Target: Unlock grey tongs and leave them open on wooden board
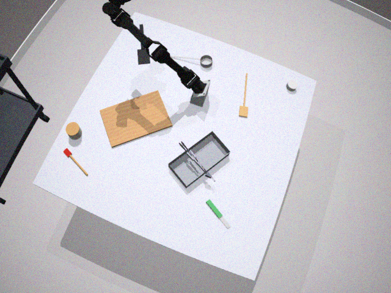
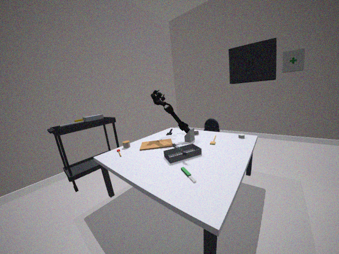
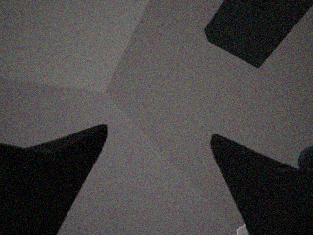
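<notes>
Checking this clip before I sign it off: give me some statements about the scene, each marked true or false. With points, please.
1. The tongs (image 1: 192, 155) lie across the roasting tin (image 1: 198, 144) (image 2: 180, 157). True.
2. The gripper (image 3: 159, 134) is closed on the tongs. False: it is open with nothing between its fingers.
3. The green-handled knife (image 1: 214, 209) (image 2: 186, 172) lies on the wooden board (image 1: 154, 104) (image 2: 164, 142). False: it lies on the table (image 1: 142, 195) (image 2: 153, 169).
4. The red-headed spatula (image 1: 79, 165) (image 2: 119, 153) is on the table. True.
5. The tongs are already on the board. False: they are still at the tin.
</notes>
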